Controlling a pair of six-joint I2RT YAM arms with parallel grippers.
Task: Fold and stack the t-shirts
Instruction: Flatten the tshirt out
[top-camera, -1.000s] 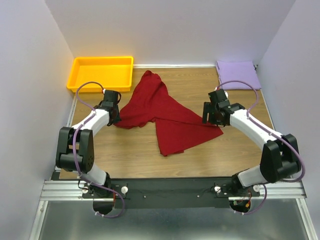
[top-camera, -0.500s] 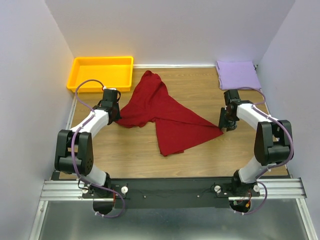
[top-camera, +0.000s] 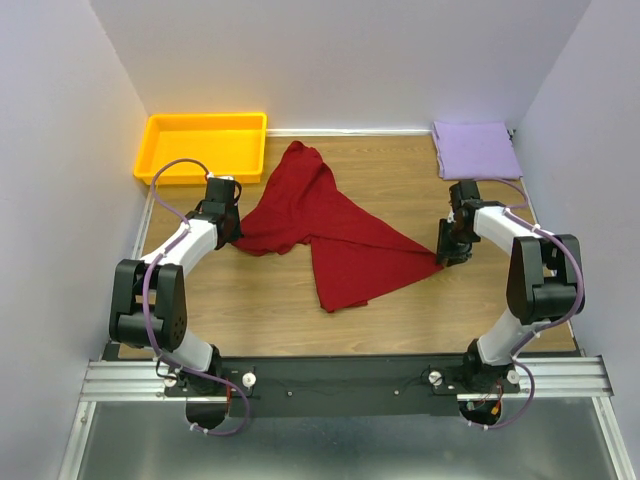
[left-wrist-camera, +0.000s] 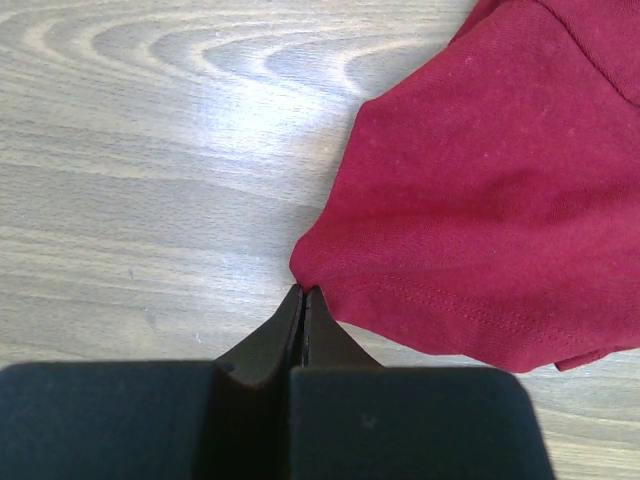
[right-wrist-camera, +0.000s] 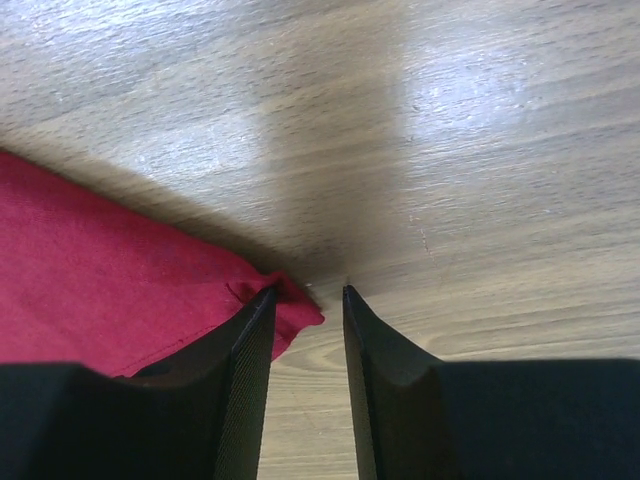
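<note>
Wooden surface (top-camera: 400, 310) is carrying the red t-shirt (top-camera: 330, 230), which is lying crumpled and unfolded at the centre, its long axis running across from one arm to the other. The lavender t-shirt (top-camera: 476, 150) is sitting folded in the far right corner, well apart. An orange tray (top-camera: 205, 150) is occupying the far left corner.

The left gripper (left-wrist-camera: 303, 292) is showing closed fingers. The red shirt's left corner is drawing to a point at their tips, so it appears pinched.

The right gripper (right-wrist-camera: 308, 295) is standing with its fingers (right-wrist-camera: 245, 350) apart over the shirt's right corner. Only the tip of that corner is reaching into the gap. The rest of the cloth is lying beyond the inner finger, toward the centre. By my judgement, closing here is risking a thin or missed grip, and a slight shift toward the centre is looking advisable.
</note>
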